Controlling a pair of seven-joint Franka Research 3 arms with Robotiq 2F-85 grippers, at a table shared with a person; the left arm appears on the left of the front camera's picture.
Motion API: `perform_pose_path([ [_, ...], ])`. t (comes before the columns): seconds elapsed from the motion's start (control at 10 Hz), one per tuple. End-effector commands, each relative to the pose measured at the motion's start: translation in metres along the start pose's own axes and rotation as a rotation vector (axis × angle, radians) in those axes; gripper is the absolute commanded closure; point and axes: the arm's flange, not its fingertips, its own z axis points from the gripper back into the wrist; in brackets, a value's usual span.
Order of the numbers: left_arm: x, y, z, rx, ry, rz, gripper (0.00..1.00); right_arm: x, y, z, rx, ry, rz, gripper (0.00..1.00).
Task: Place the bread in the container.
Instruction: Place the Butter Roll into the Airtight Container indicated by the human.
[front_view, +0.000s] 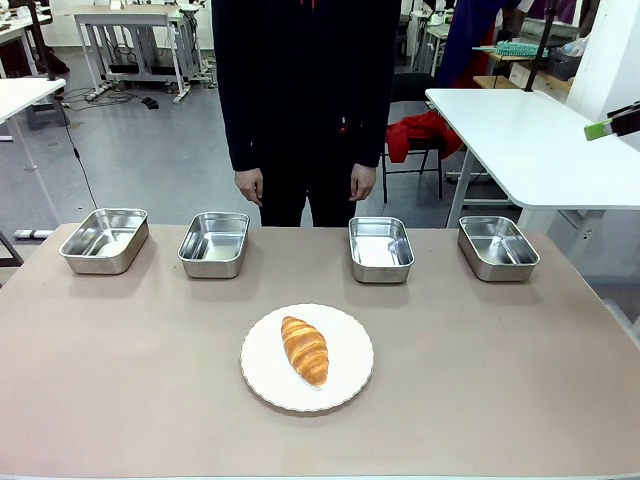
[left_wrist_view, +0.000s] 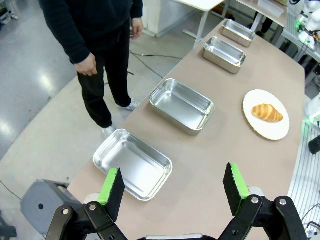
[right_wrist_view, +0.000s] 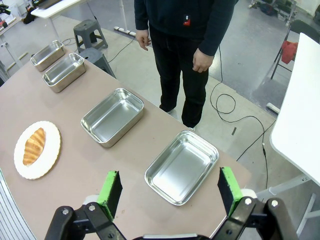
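1. The croissant (front_view: 305, 349) lies on a round white scalloped plate (front_view: 262, 385) in the near middle of the table (front_view: 500, 390). One tapered end points toward the robot's side, and nothing touches it.
2. Beyond the plate, and apart from it, four shallow steel trays stand in a row along the far edge: the leftmost tray (front_view: 100, 262), the second tray (front_view: 210, 268), the third tray (front_view: 380, 275) and the rightmost tray (front_view: 497, 272). All four are bare inside. The two middle ones sit nearest the plate. Nothing marks which one is meant.
3. The left gripper (left_wrist_view: 173, 182) hangs high over the table's left end, to the left of the leftmost tray. Its green pads are wide apart and hold nothing.
4. The right gripper (right_wrist_view: 169, 189) hangs the same way over the right end, to the right of the rightmost tray, spread and empty.
5. The person (front_view: 300, 90) stands behind the far edge with hands (front_view: 249, 186) hanging at the sides, off the table and pointing at nothing.
6. The task looks unstarted, so the step in hand is the reach for the croissant.
7. One arm has to:
   - travel to the middle and come down over the plate;
   - turn the wrist so the pads straddle the pastry's narrow width;
   - close softly, since the crust will likely crush or flake.
8. Lifting it and carrying it to a tray comes after that.
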Motion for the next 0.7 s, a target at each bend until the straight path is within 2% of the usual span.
perform_pose_path([
  [0.0, 0.002, -0.0014, 0.0013, 0.002, -0.006, -0.003, 0.0, 0.0021, 0.0006, 0.001, 0.002, -0.018, 0.002, 0.0],
  [0.6, 0.002, -0.0014, 0.0013, 0.002, -0.006, -0.003, 0.0, 0.0021, 0.0006, 0.001, 0.002, -0.018, 0.002, 0.0],
])
